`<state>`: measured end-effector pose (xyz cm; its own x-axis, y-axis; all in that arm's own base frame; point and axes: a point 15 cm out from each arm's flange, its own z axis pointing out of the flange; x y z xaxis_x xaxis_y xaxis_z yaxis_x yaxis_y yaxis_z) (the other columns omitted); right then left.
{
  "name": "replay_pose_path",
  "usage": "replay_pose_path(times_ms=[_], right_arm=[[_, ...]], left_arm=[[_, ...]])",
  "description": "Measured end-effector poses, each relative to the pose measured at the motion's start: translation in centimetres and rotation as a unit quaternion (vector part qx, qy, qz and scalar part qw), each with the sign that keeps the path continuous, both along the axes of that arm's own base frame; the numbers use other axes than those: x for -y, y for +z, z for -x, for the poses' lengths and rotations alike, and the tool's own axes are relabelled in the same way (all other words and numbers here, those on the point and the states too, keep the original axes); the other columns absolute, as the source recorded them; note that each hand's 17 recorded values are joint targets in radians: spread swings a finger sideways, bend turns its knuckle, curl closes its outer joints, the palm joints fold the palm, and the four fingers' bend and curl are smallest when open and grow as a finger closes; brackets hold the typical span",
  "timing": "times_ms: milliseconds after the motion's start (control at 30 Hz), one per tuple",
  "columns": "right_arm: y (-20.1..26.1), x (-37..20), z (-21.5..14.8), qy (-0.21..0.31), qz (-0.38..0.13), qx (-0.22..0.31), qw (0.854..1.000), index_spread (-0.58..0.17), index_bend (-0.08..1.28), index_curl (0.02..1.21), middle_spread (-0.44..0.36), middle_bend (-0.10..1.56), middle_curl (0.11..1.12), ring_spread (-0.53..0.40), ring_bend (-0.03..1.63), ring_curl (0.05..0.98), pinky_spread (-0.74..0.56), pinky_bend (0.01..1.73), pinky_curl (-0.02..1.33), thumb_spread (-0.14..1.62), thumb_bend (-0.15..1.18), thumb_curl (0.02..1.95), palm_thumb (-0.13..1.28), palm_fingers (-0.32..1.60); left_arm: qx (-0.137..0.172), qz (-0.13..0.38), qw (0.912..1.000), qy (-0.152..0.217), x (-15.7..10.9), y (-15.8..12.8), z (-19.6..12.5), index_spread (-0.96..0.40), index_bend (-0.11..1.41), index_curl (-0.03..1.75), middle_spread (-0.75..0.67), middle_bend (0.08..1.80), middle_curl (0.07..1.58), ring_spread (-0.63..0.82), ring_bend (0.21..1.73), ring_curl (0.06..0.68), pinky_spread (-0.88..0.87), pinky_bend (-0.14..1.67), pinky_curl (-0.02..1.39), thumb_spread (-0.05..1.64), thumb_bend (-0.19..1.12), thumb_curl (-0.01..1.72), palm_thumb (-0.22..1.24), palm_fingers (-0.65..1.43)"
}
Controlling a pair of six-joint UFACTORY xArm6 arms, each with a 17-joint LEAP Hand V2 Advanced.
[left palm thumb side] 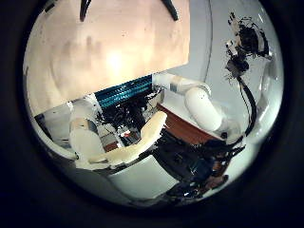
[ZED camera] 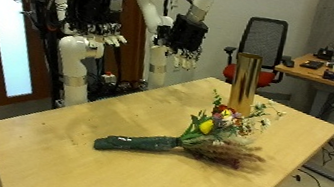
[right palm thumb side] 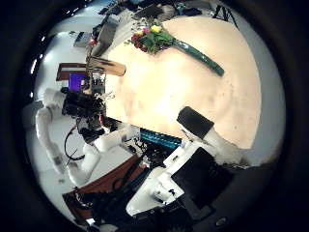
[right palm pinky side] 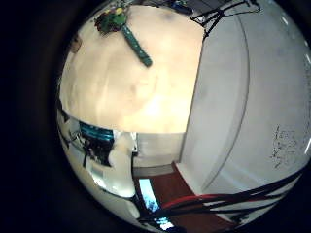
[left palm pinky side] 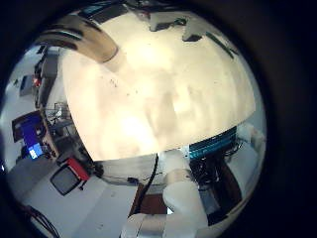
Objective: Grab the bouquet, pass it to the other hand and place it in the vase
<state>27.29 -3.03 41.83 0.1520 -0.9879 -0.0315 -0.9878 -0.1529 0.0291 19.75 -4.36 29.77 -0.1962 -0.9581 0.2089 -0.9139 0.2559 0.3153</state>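
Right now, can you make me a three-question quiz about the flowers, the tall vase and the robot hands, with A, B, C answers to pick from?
1. Where is the bouquet?
A. lying on the table
B. standing in the vase
C. held in a hand

2. What colour is the wrap round the bouquet's stems?
A. red
B. dark green
C. white

3. What are the left hand and the right hand doing?
A. both squeezing the vase
B. one lifting the bouquet
C. both hanging above the table, holding nothing

Answers: 1 A, the bouquet lies flat on the wood beside the vase. 2 B, the stem end is wrapped in dark green. 3 C, the fingers of both hands dangle loosely, well above the table's far edge.
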Motion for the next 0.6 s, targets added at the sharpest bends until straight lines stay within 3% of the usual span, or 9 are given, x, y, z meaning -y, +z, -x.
replay_pose_path(times_ms=[300,600], right_arm=[[-1.5,-1.2,-2.6,0.016,-0.006,-0.031,0.999,-0.335,0.15,0.26,-0.015,0.28,0.34,0.098,0.38,0.218,0.32,0.27,0.29,1.05,-0.02,0.39,0.66,0.35],[-3.2,-3.7,-6.1,-0.017,-0.055,-0.035,0.998,-0.259,0.16,0.25,-0.029,0.30,0.34,0.016,0.45,0.225,0.27,0.29,0.29,1.06,-0.02,0.39,0.66,0.37]], left_arm=[[0.004,-0.002,1.0000,-0.005,0.1,0.2,0.0,0.01,0.26,0.48,0.14,0.20,0.36,0.37,0.42,0.158,0.44,0.18,0.18,0.87,-0.03,0.31,0.23,0.34],[0.016,-0.017,0.9991,-0.035,0.1,1.5,-0.8,0.00,0.26,0.48,0.12,0.20,0.36,0.34,0.40,0.154,0.43,0.17,0.19,0.89,-0.03,0.31,0.25,0.35]])
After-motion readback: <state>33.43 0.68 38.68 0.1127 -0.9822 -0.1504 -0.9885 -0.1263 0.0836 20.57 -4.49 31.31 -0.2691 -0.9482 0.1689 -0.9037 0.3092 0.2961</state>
